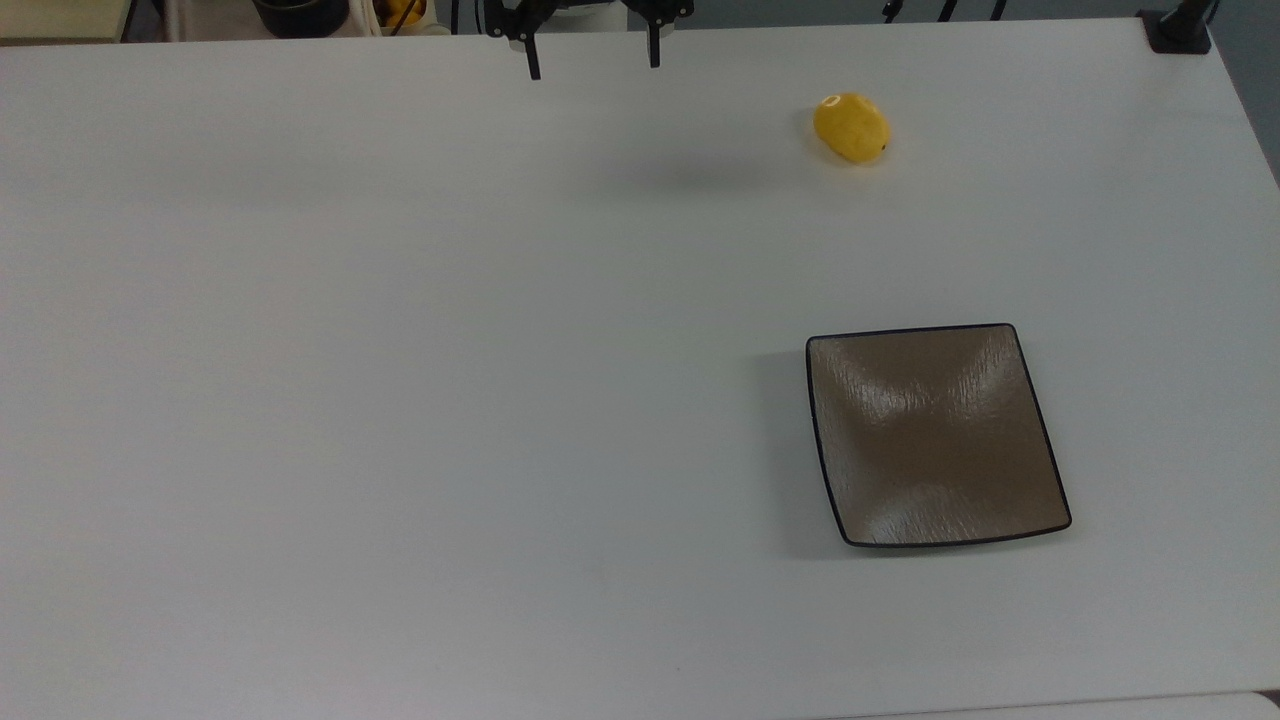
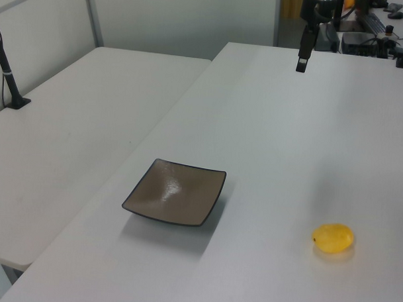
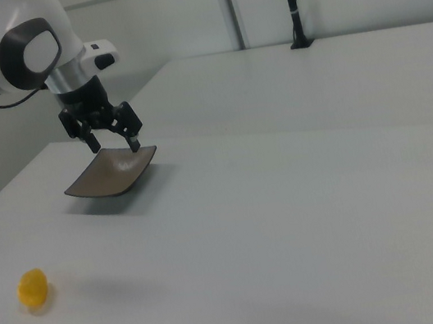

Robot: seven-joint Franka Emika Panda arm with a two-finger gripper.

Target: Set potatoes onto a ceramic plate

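Observation:
A small bright yellow potato lies on the white table near the top view's upper right; it also shows as the potato and the potato. The square brown ceramic plate with a thin black rim sits bare, well apart from it, seen too as the plate and the plate. My gripper hangs open high above the table at the top view's upper edge, left of the potato, with nothing between its fingers. The same gripper and gripper hover in the air.
A black post stands clamped on a second white table beside this one. Dark equipment and cables crowd the far end behind the arm. A black clamp sits at the table's corner.

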